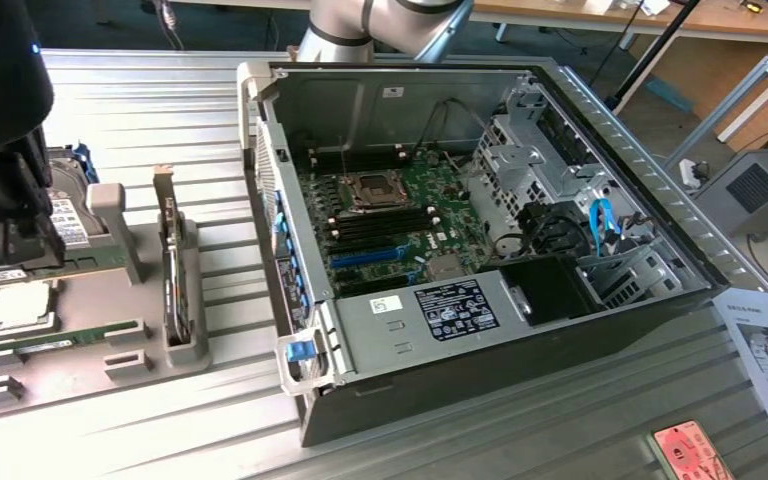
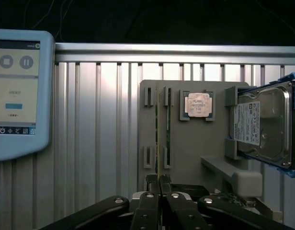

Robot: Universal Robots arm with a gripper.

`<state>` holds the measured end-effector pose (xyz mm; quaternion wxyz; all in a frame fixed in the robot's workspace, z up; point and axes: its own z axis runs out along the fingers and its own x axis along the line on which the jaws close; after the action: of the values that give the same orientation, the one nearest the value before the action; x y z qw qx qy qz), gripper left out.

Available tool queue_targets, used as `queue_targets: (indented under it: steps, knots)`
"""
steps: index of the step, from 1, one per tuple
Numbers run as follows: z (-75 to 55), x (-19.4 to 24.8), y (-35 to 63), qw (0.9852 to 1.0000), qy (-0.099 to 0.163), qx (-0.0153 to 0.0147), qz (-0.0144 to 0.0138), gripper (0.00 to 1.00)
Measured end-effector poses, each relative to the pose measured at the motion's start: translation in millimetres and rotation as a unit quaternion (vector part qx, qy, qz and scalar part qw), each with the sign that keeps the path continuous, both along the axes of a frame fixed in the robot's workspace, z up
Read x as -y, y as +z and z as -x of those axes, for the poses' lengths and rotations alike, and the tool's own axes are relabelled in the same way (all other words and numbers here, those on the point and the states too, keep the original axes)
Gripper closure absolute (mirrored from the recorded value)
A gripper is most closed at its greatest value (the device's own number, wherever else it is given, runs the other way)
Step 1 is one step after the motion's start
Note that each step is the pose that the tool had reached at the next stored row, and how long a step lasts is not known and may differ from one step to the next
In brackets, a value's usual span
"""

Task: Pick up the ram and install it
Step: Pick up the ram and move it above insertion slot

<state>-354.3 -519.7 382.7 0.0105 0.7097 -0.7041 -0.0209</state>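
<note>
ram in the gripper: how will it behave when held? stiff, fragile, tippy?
Probably stiff and light: the ram is a thin board seen edge-on. Likely fragile under sideways load: the gripper is shut on its slim edge. Held above the tray, it may fall if released.

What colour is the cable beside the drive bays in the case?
The cable is blue; best in exterior view.

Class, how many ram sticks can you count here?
2. One ram stick is in the gripper over the grey tray; a second ram stick sits in its slot. Others may hide in the case.
</note>
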Motion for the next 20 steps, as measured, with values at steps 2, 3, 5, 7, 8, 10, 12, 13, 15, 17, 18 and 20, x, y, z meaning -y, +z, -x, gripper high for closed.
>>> queue_targets:
  steps: [2, 3, 5, 7, 8, 10, 12, 13, 15, 17, 18, 20]
  knots:
    - [-3.8, 0.0, 0.0, 1.0, 0.0, 0.0, 0.0, 0.88]
    - [-6.2, 0.0, 0.0, 1.0, 0.0, 0.0, 0.0, 0.88]
    - [-11.3, 0.0, 0.0, 1.0, 0.0, 0.0, 0.0, 0.88]
    - [-16.1, 0.0, 0.0, 1.0, 0.0, 0.0, 0.0, 0.88]
    - [-18.6, 0.0, 0.0, 1.0, 0.0, 0.0, 0.0, 0.88]
    - [-23.5, 0.0, 0.0, 1.0, 0.0, 0.0, 0.0, 0.88]
    - [-28.1, 0.0, 0.0, 1.0, 0.0, 0.0, 0.0, 0.88]
    - [-30.5, 0.0, 0.0, 1.0, 0.0, 0.0, 0.0, 0.88]
    - [-35.2, 0.0, 0.0, 1.0, 0.0, -0.0001, 0.0, 0.88]
    - [-39.5, 0.0, 0.0, 1.0, 0.0, -0.0001, 0.0, 0.88]
    - [-41.8, 0.0, 0.0, 1.0, 0.0, -0.0001, 0.0, 0.88]
    - [-46.1, 0.0, 0.0, 1.0, 0.0, -0.0001, 0.0, 0.88]
